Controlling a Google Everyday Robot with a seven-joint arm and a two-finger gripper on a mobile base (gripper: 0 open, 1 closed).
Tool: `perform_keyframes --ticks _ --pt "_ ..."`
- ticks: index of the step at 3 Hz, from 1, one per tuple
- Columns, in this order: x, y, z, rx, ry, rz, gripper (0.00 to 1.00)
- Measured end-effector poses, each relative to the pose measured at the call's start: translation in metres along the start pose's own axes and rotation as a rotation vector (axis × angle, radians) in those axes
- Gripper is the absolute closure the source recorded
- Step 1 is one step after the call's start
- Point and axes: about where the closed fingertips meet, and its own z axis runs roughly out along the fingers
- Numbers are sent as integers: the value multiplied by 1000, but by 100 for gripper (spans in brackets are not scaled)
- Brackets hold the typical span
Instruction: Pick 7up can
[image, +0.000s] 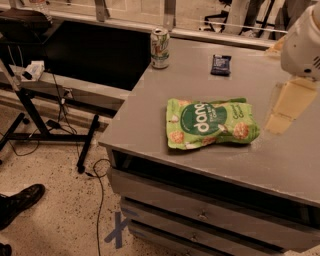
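Note:
The 7up can (160, 47) stands upright at the far left corner of the grey table (200, 80), white-silver and green with a silver top rim. My gripper (287, 106) hangs over the right side of the table, pale cream below the white arm housing (302, 45). It is well to the right of the can and nearer to me, just right of the green snack bag. It holds nothing that I can see.
A flat green snack bag (212, 123) lies in the middle of the table. A small dark blue wrapper (221, 64) lies at the back, right of the can. Drawers (200, 215) front the table. A black stand and cables (50, 125) are on the left; a shoe (20, 202) is on the floor.

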Motion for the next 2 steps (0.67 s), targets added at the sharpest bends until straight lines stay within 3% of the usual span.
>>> perform_keyframes --ticks 1,2 --pt "-33 -38 23 17 -109 24 0" --pt "-83 -85 56 35 -237 61 0"
